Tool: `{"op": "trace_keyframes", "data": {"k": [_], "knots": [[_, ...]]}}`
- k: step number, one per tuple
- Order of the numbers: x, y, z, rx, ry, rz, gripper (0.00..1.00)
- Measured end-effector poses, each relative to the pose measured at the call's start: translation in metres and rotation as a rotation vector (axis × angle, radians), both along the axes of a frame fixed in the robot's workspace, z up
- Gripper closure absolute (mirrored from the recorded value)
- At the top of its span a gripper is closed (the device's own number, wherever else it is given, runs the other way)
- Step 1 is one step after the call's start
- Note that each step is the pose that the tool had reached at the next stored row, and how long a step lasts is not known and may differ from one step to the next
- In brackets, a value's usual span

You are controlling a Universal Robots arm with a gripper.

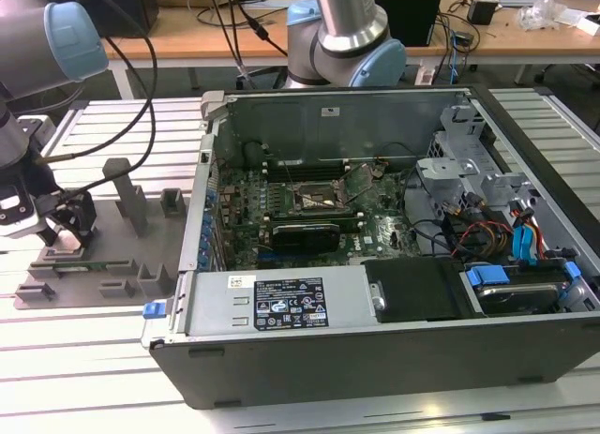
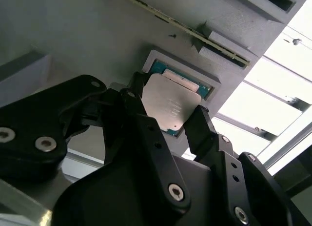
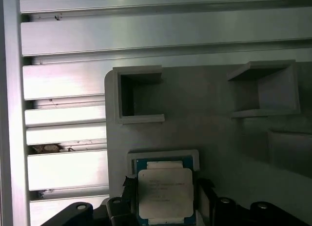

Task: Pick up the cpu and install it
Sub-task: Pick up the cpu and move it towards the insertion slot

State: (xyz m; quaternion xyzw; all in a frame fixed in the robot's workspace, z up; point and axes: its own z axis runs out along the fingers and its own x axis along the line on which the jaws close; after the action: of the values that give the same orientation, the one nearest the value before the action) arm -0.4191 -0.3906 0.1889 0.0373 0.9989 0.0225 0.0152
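Now: hand astride the cpu, not clamped

Cpu [image 3: 165, 194] lies flat, metal top up, in a shallow walled pocket [image 3: 163, 154] of the grey fixture plate [image 3: 204, 123]; the rim likely keeps it square for pickup. Hand [image 2: 168, 113] is open, with one finger [image 2: 200, 126] on each side of the chip. A thin gap shows on both sides in the first wrist view, so I judge nothing is gripped. Block holders [image 3: 139, 96] further along the plate sit clear of the fingers. In the exterior view the open computer case [image 1: 375, 359] stands well apart on the slatted surface [image 1: 94, 359]. Its socket [image 1: 314, 198] sits low among boards and cables, and the case wall rises between.
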Motion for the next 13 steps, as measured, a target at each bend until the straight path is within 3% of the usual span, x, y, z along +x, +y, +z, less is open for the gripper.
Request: {"op": "trace_keyframes", "data": {"k": [13], "knots": [[0.0, 0.0024, -0.0011, 0.0001, -0.0002, 0.0, 0.4]]}}
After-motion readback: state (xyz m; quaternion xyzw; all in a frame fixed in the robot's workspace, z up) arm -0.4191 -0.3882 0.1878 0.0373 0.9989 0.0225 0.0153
